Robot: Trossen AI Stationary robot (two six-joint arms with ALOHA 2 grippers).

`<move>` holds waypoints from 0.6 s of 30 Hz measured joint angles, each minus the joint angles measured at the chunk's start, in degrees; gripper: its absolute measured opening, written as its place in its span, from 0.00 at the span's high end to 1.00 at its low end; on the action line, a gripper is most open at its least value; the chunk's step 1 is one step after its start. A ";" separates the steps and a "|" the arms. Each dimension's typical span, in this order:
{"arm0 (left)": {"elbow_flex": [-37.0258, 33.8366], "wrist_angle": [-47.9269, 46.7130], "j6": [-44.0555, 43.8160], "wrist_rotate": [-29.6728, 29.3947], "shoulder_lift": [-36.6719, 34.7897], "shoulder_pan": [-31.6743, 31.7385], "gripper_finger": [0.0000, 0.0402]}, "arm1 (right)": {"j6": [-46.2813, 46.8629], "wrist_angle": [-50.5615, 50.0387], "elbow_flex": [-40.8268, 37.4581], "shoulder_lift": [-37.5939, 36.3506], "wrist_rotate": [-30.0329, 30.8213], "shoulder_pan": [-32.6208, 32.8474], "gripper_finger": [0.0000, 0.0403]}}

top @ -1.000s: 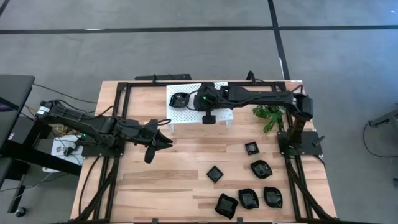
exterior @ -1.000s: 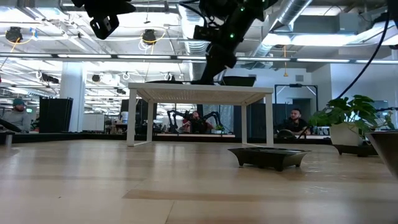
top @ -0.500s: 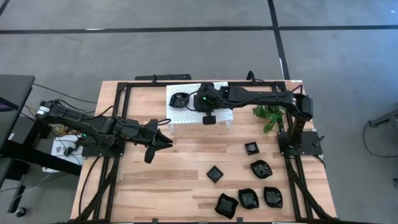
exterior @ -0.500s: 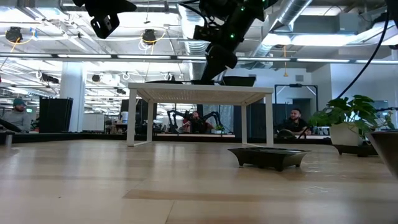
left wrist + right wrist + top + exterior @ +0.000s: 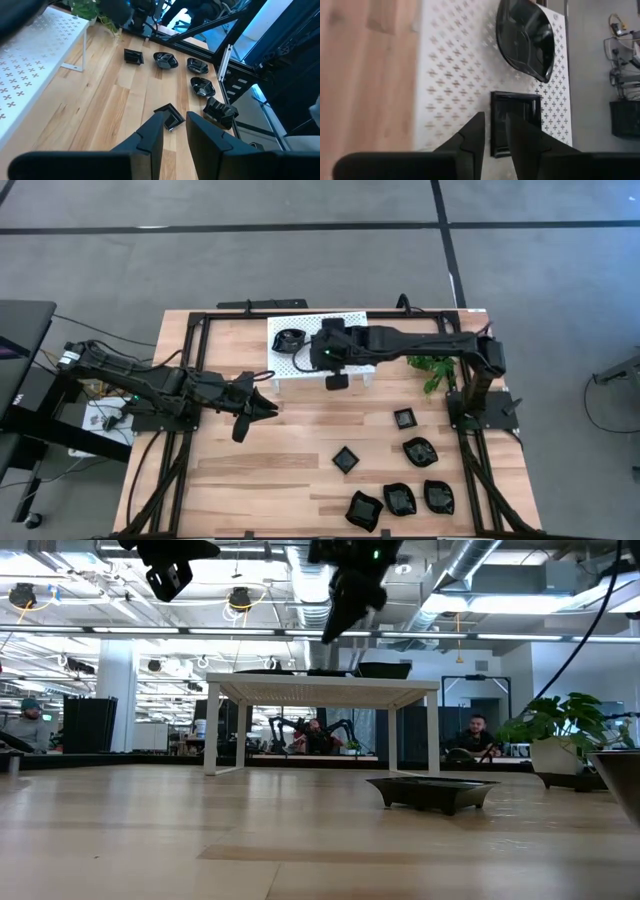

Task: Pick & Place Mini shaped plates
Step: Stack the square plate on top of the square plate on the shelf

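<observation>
The right hand (image 5: pixel 491 131), fingers narrowly apart and seemingly empty, hovered over the rack (image 5: pixel 352 323) above a square plate (image 5: pixel 515 122).

Open-plan robotics lab/workshop is indicated: exposed ceiling ducts (image 5: pixel 480 565), strip lighting, seated people (image 5: pixel 472 737) at benches, another robot arm (image 5: pixel 312 730) seen beyond.

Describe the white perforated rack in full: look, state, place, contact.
The white perforated rack is a low, flat-topped stand with a sheet top, seemingly metal, punched with small cross-shaped holes, on thin white legs. It stands upright at the wooden table's far edge, left of the green plant. Three glossy black plates rest on it: a rounded plate, a square plate and another at the right. The right gripper hangs just above the square plate, empty.
</observation>
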 joint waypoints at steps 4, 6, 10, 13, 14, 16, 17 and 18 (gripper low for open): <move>0.00 0.01 0.00 0.01 0.00 -0.02 0.79 | 7.62 -5.10 4.95 0.00 0.06 3.08 0.82; 0.00 0.01 0.00 0.01 -0.01 -0.01 0.79 | 12.35 -7.06 7.15 0.00 0.06 5.33 0.82; 0.00 0.02 0.00 0.00 0.00 0.00 0.79 | 15.16 -12.24 11.13 0.00 0.08 11.30 0.82; 0.00 0.02 0.00 0.00 0.00 -0.01 0.79 | 15.37 -15.85 13.15 0.00 0.19 16.21 0.82; 0.00 0.02 0.00 0.00 0.00 0.00 0.79 | 15.40 -17.07 13.49 -0.11 0.32 17.68 0.82; 0.00 0.11 0.00 0.00 0.00 0.00 0.79 | 16.98 -19.88 13.14 -0.79 0.26 20.45 0.82; 0.00 0.21 0.00 0.00 0.00 -0.02 0.79 | 18.23 -20.21 12.32 -1.24 0.09 21.55 0.82; 0.00 0.32 0.00 0.00 0.00 -0.02 0.79 | 19.09 -19.93 10.88 -1.83 0.19 22.58 0.82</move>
